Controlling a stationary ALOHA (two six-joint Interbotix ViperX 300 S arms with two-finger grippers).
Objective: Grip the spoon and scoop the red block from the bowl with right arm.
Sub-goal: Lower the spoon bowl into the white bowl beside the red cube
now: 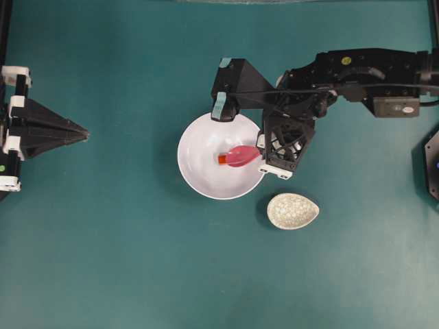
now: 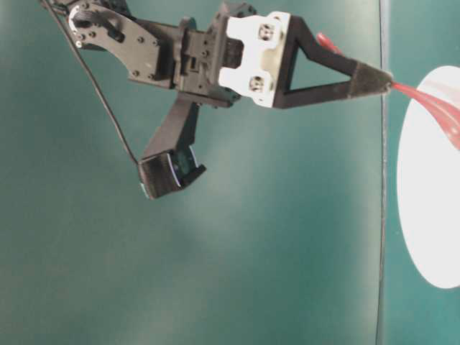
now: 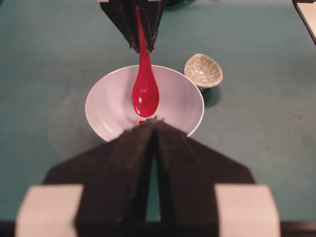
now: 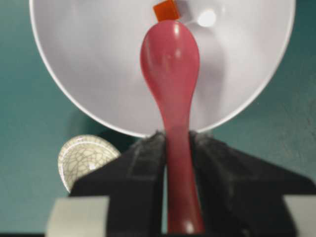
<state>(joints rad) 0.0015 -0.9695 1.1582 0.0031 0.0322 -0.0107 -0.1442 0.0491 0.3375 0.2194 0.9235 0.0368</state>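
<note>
The white bowl (image 1: pixel 199 144) sits mid-table. My right gripper (image 1: pixel 260 151) hangs over its right rim, shut on the handle of the pink-red spoon (image 1: pixel 241 155). In the right wrist view the handle runs between the jaws of this gripper (image 4: pixel 177 140) and the spoon's scoop (image 4: pixel 170 59) reaches out over the bowl's inside (image 4: pixel 89 74). The red block (image 4: pixel 166 10) lies on the bowl floor just past the scoop's tip, also seen from above as the block (image 1: pixel 223 159). My left gripper (image 1: pixel 82 130) rests shut and empty at the far left.
A small speckled cream oval dish (image 1: pixel 293 210) lies just right of and below the bowl, close to the right gripper. The left wrist view looks along the table at the bowl (image 3: pixel 108 103) and the dish (image 3: pixel 203 70).
</note>
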